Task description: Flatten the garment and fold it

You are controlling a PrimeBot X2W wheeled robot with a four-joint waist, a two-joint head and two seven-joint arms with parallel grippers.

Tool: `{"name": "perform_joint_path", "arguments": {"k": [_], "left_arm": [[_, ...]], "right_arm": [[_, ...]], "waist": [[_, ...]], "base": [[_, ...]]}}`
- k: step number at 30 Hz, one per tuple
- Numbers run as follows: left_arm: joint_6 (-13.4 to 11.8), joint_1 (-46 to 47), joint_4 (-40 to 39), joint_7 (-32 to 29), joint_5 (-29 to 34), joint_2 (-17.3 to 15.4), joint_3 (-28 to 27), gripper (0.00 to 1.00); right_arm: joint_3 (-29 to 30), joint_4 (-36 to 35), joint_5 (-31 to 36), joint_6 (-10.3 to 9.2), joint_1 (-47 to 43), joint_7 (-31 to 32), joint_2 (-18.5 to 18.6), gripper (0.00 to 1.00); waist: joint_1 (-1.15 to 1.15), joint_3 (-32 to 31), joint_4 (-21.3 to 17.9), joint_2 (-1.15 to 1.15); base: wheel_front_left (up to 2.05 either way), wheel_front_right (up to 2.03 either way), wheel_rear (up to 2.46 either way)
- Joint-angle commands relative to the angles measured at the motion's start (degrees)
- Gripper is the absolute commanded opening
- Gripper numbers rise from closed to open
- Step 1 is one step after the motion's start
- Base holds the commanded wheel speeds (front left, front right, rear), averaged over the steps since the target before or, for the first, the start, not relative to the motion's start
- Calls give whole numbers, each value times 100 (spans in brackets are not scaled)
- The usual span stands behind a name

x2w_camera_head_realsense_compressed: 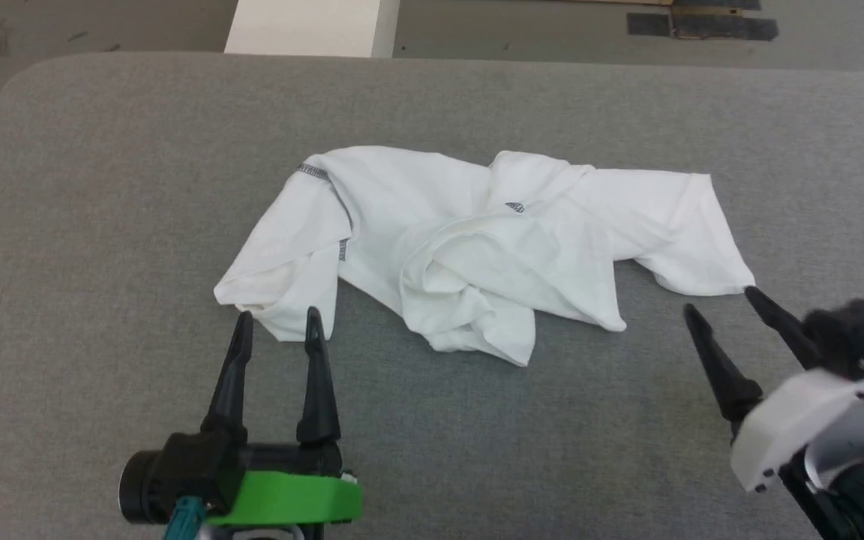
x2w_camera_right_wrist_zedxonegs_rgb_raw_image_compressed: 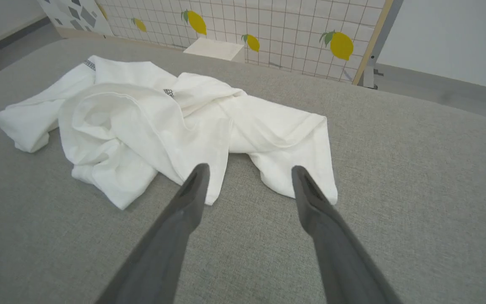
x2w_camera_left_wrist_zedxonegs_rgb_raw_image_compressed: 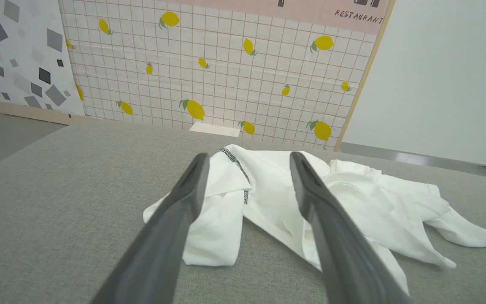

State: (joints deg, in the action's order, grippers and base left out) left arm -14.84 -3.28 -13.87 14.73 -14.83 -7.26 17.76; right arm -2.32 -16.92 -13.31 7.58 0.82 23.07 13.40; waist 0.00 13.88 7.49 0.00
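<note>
Crumpled white shirt point(x2w_camera_head_realsense_compressed: 469, 247) on grey worktop point(x2w_camera_head_realsense_compressed: 102, 187), nothing flattened yet. My left end effector point(x2w_camera_head_realsense_compressed: 278, 313) and right end effector point(x2w_camera_head_realsense_compressed: 721, 300) gape empty beside it. Flattening, folding all ahead.

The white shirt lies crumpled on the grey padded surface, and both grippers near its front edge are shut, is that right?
Not quite: the head view shows both grippers open, not shut, the left gripper and the right gripper each with fingers spread apart. The white shirt does lie crumpled on the grey padded surface, grippers near its front edge.
</note>
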Motion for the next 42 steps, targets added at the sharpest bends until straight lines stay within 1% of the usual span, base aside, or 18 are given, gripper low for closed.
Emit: {"name": "perform_joint_path", "arguments": {"k": [1,4,6,10,14,18,19,20,21,24,26,29,32,36,42], "left_arm": [[47,113,6,26,108,40,-17,100],[85,121,45,26,156,130,-36,100],[111,119,60,27,184,183,-34,100],[231,146,116,27,169,242,-100,100],[288,158,149,27,204,313,-93,100],[370,192,206,27,196,358,-100,100],[385,195,217,27,194,368,-109,100],[397,197,226,27,193,375,-117,100],[408,200,234,27,195,383,-127,100],[422,205,262,27,204,400,-152,100],[422,189,283,27,211,408,-191,100],[452,166,328,27,227,414,-242,100],[482,120,346,27,231,418,-327,100],[493,13,352,27,268,422,-385,100],[469,-157,285,27,309,426,-453,100]], "right_arm": [[-171,87,-106,-9,222,90,181,100],[-646,421,-260,-9,617,240,642,100],[-953,663,-338,-9,863,280,880,100],[-1630,1153,-498,-9,1314,418,1249,100],[-2155,1656,-529,-9,1709,450,1433,100],[-2503,2195,-503,-9,2003,325,1494,100],[-2558,2355,-497,-9,2059,309,1490,67],[-2619,2455,-477,-9,2106,291,1500,47],[-2668,2558,-461,-9,2161,232,1502,0],[-2640,2737,-512,-9,2260,15,1446,0],[-2557,2746,-543,-9,2327,-158,1414,0],[-2240,2640,-607,-9,2375,-389,1385,0],[-1664,2380,-604,-9,2377,-562,1389,0],[-606,1928,-436,-9,2182,-639,1412,0],[1356,1211,-63,-9,1343,-411,1200,0]], "waist": [[0,116,131,0],[0,207,273,0],[0,266,367,0],[0,361,540,0],[0,414,661,0],[0,447,751,0],[0,452,762,0],[0,457,769,0],[0,464,773,0],[0,451,751,0],[0,395,689,0],[0,254,579,0],[0,48,413,0],[0,-190,204,0],[0,-368,-47,0]], "base": [[0,0,0],[0,0,0],[0,0,0],[0,0,0],[0,0,0],[0,0,0],[0,0,0],[0,0,0],[0,0,0],[0,0,0],[0,0,0],[0,0,0],[0,0,0],[0,0,0],[0,0,0]]}}
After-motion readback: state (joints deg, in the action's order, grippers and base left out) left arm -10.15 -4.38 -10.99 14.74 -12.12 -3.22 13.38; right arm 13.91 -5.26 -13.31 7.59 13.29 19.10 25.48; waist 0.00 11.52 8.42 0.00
